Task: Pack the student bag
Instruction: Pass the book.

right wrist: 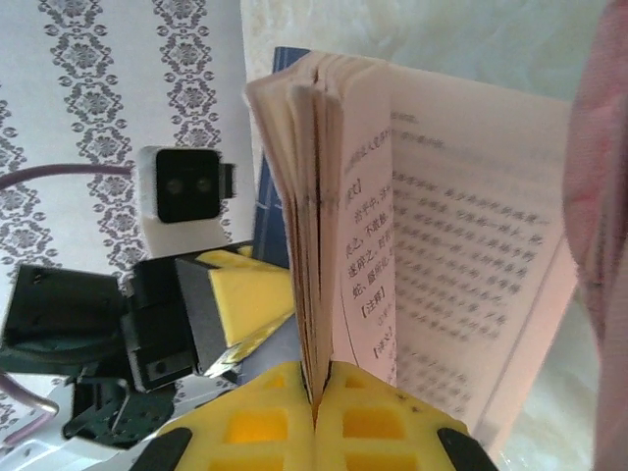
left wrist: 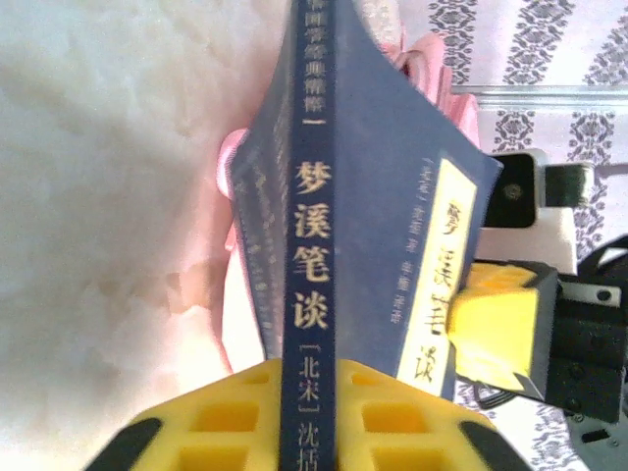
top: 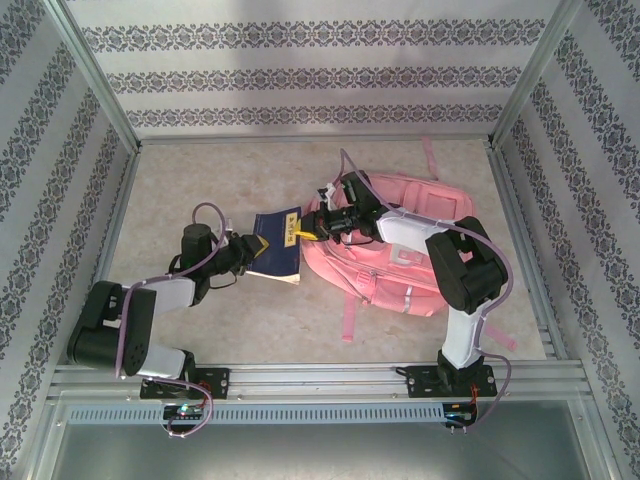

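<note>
Nearest the bases, the left pincer (left wrist: 314, 371) is clamping the spine of a dark blue book (top: 278, 252), its yellow fingers (left wrist: 231, 417) pressing in on either side of the gold title. Just beyond it, the right pincer (right wrist: 316, 381) is pinching the same book from the opposite edge. Its fingers are closing flat on a thin sheaf of pages (the other leaves are fanning open beside them, print showing).

So both pincers are gripping one book between them, right beside the left end of the student bag (top: 400, 262). The bag is lying flat on the table (top: 190, 190), right of centre, with its straps trailing outward.

The step in hand is probably getting the book into the bag. I cannot tell whether a pocket is standing open. The next move likely calls for one pincer letting go, so that the pages are not tearing or buckling, while the other is steering the book edge-first toward an opening.

Counting: one book, one bag, two pincers.
</note>
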